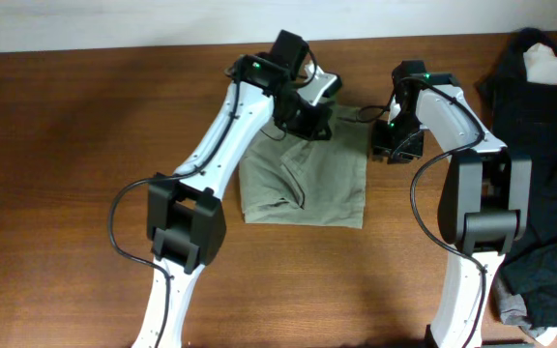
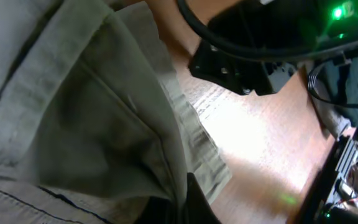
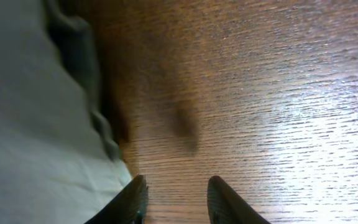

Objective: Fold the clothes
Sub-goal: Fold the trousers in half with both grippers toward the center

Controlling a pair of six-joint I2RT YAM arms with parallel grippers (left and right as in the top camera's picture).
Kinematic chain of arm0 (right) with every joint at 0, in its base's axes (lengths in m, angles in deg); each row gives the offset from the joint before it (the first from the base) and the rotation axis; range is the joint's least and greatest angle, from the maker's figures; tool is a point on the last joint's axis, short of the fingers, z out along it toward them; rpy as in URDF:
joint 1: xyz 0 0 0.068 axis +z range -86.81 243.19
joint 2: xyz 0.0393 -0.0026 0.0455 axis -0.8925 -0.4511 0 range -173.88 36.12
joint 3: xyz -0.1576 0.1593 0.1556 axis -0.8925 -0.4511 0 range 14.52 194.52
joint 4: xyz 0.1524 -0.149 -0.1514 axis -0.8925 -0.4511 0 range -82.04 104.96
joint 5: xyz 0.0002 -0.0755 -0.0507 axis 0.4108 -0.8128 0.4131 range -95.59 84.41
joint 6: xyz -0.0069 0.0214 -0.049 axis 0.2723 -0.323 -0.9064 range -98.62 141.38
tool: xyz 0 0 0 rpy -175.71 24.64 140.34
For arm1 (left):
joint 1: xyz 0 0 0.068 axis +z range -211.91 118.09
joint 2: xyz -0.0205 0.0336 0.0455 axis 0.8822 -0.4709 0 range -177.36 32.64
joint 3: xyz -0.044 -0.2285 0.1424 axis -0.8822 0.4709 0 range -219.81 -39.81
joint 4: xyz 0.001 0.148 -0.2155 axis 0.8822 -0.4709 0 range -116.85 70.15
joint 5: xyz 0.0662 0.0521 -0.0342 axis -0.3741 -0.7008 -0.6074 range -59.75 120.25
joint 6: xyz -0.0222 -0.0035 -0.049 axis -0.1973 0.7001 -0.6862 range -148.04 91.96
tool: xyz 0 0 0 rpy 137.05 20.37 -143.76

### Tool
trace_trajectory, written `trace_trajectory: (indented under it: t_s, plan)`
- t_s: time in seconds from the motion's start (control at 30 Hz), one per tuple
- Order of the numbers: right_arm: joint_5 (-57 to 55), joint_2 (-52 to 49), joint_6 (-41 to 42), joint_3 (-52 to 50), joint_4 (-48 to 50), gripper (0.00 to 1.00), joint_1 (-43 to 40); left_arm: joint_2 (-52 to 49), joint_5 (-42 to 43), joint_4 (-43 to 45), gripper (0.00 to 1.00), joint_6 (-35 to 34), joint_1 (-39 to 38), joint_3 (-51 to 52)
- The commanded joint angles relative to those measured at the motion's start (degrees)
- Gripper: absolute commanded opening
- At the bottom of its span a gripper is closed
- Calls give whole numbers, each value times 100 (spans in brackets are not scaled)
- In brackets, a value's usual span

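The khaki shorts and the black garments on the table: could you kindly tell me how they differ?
The light khaki-beige cotton shorts lie folded into a fairly flat rectangle mid-table; the black garments sit in a crumpled heap at its right edge. The shorts have the left claw at their far edge; no claw is near the black garments. Both are cloth resting on the brown wooden table.

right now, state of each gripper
left gripper: closed, pinching the shorts
right gripper: open, empty, over bare table beside the shorts
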Motion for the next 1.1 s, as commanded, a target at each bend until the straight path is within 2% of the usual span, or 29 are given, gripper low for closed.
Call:
trace_trajectory:
  t_s: [0.0,0.03,0.07,0.13,0.27,0.3,0.33,0.4,0.43,0.47,0.5,0.57,0.63,0.8,0.83,0.93,1.07]
  plan:
    - [55,208,-11,109,-57,39,-162,-232,214,13,38,-2,-103,-103]
    - [57,219,-11,166,-136,39,-243,-236,214,13,51,17,-103,-103]
    - [57,232,-11,256,-232,39,-302,-236,219,17,76,15,-96,-105]
    - [55,275,-11,553,-529,39,-444,-236,219,17,99,15,-79,-105]
    - [407,476,-103,1438,-1499,39,-719,-192,216,-179,98,31,225,-162]
    - [922,498,-437,1591,-1696,39,-713,-190,214,-308,94,66,389,-208]
    - [1303,498,-662,1622,-1792,40,-662,-190,205,-422,83,160,581,-219]
    - [1445,494,-979,1425,-1794,57,-409,-238,-201,-636,70,192,1062,-212]
    - [1440,492,-1023,1307,-1718,57,-297,-269,-195,-660,63,216,1198,-212]
    - [1506,483,-999,1040,-1475,35,-57,-341,-175,-686,34,264,1386,-212]
    - [1499,483,-925,782,-1165,18,151,-470,-168,-776,4,317,1510,-212]
    - [1502,483,-551,302,-586,4,424,-686,105,-887,0,382,1539,-212]
    - [1578,483,-302,-138,-136,4,553,-811,560,-918,1,713,1473,-212]
    - [1847,479,-238,-852,323,4,527,-1252,555,-920,1,789,1261,-212]
    - [1845,472,-236,-994,358,4,522,-1353,516,-916,1,710,1263,-212]
    - [1825,472,-166,-1541,518,4,518,-1486,-299,-841,0,426,1443,-212]
    - [1294,472,435,-1808,546,4,444,-1486,-332,-605,1,426,1735,-212]
